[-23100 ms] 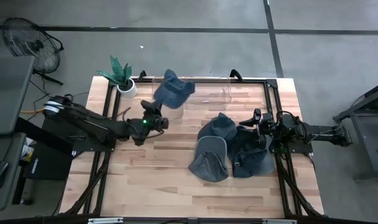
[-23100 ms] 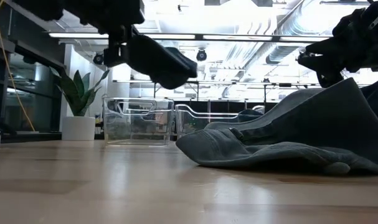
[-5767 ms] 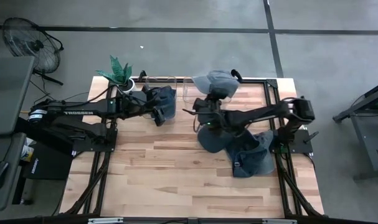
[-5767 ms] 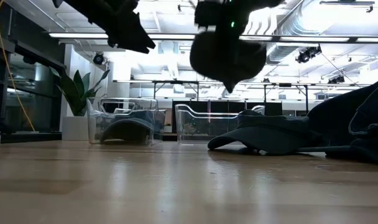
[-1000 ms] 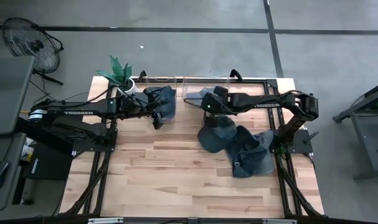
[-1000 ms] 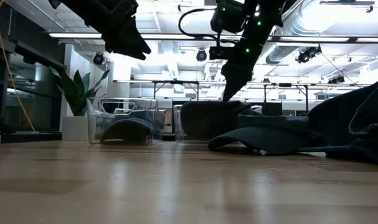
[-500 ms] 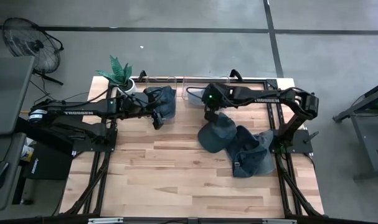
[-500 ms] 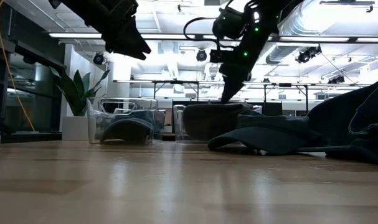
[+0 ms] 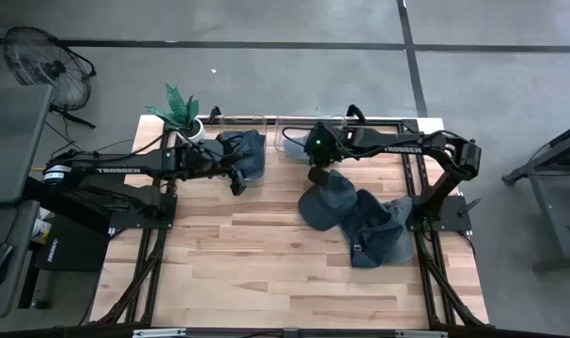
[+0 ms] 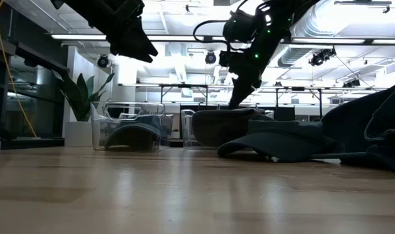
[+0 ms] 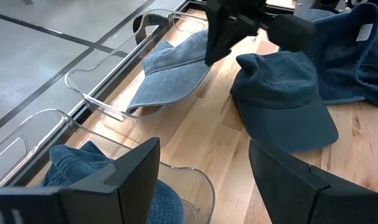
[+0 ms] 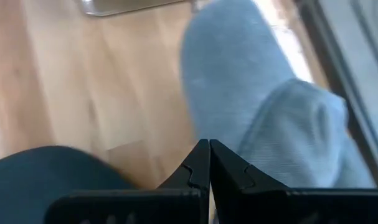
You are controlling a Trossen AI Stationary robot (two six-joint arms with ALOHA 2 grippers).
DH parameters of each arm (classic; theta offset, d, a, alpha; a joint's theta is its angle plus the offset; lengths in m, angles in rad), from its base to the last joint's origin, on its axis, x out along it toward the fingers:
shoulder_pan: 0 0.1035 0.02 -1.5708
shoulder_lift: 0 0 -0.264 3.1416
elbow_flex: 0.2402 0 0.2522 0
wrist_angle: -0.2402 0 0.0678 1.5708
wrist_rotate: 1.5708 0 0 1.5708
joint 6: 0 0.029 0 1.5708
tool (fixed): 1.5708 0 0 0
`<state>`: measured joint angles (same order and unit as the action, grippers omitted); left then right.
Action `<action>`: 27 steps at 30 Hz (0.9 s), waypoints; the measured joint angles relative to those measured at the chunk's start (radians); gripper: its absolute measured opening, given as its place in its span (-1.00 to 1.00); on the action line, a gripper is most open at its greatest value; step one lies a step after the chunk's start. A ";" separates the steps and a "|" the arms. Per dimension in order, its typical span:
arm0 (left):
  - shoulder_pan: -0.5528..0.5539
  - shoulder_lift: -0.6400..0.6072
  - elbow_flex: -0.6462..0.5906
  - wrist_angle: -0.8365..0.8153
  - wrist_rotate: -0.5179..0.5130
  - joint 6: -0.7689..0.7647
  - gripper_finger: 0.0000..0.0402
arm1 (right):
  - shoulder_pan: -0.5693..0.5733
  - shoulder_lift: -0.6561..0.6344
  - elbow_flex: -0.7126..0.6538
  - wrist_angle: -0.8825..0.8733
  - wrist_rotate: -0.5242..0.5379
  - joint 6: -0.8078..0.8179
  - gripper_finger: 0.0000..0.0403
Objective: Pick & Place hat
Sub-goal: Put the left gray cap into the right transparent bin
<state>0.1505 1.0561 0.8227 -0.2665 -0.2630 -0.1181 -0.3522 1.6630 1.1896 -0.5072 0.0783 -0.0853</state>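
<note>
two denim caps binned at bench far edge: left bin cap (image 9: 247, 150), right bin cap (image 11: 170, 71) | we judge half done | loose caps (image 9: 360, 221) remain near right edge | left gripper (image 9: 236, 178) wide, empty | right gripper (image 9: 315, 174) closed, empty

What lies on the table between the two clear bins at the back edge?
Nothing: in the high view the left bin and the right bin stand side by side, each holding a hat, with only bare wood there.

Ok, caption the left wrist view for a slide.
Open left gripper above its bin; a light cap sits in the next bin, a dark cap on the table.
</note>
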 joint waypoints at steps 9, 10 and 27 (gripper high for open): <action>0.000 0.000 0.000 -0.006 0.000 0.000 0.20 | 0.030 0.000 0.000 -0.038 -0.124 -0.013 -1.00; 0.000 0.000 0.000 -0.006 0.000 0.000 0.20 | 0.027 0.004 0.000 -0.042 -0.112 -0.013 -1.00; 0.000 0.000 0.000 -0.007 0.003 -0.010 0.20 | -0.002 0.026 0.000 -0.026 0.155 -0.053 -1.00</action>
<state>0.1503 1.0565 0.8230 -0.2733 -0.2596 -0.1284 -0.3542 1.6887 1.1892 -0.5334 0.2329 -0.1387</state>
